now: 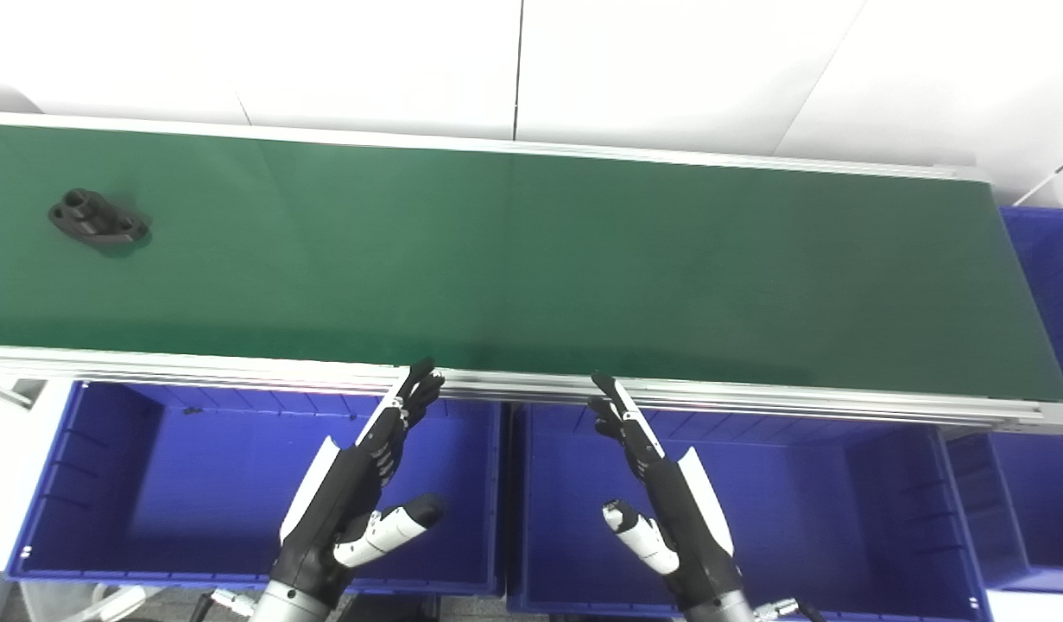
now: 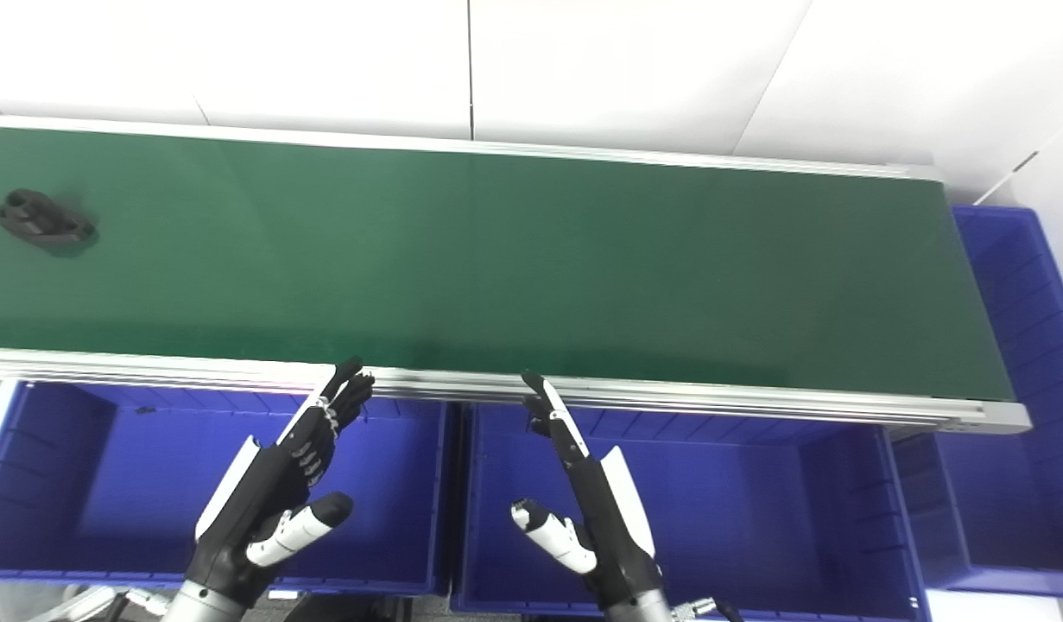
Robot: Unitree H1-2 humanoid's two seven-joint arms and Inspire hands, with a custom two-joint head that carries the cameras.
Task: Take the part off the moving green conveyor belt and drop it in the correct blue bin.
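A flat black part (image 1: pixel 97 219) with round holes lies on the green conveyor belt (image 1: pixel 531 259) at its far left end. Two blue bins sit side by side below the belt's near rail: a left bin (image 1: pixel 151 484) and a right bin (image 1: pixel 807 510). My left hand (image 1: pixel 358 484) hovers open over the left bin's right side, fingers stretched toward the rail, thumb out. Over the right bin's left side my right hand (image 1: pixel 661 492) is held the same way, open and holding nothing. Both hands are far from the part.
A third blue bin (image 1: pixel 1045 259) stands past the belt's right end. An aluminium rail (image 1: pixel 756 397) runs along the belt's near edge, just beyond my fingertips. White wall panels lie behind the belt.
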